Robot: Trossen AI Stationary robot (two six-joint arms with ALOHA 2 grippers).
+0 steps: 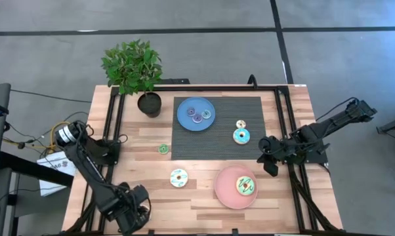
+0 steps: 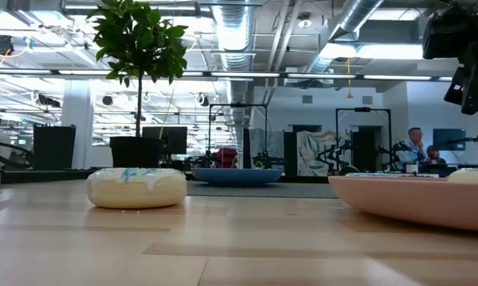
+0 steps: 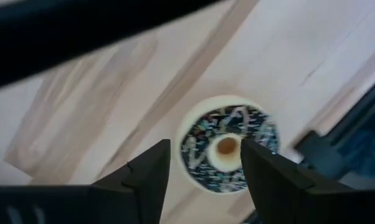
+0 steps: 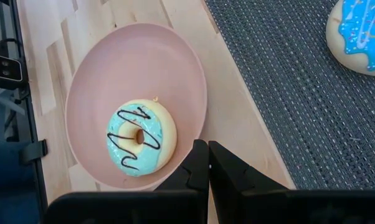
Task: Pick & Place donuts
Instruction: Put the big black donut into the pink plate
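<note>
My left gripper (image 3: 203, 177) is open at the table's near left corner (image 1: 128, 210). A dark-iced sprinkled donut (image 3: 228, 149) lies flat on the wood below the gap between its fingers; the arm hides this donut from above. My right gripper (image 4: 204, 168) is shut and hovers by the pink plate's far right rim (image 1: 270, 160). A teal-iced donut with dark drizzle (image 4: 139, 138) lies in the pink plate (image 4: 100, 74). A cream donut (image 1: 178, 177) and a tiny green one (image 1: 163, 149) rest on the wood. A blue-iced donut (image 1: 241, 136) and a small beige one (image 1: 241, 124) sit on the mat.
A blue plate (image 1: 184, 121) holding tiny donuts sits on the dark mat (image 1: 217, 147), beside a potted plant (image 1: 148, 101) at the far left. Black frame rails (image 1: 112, 124) run along both table sides. Bare wood lies between the cream donut and the pink plate.
</note>
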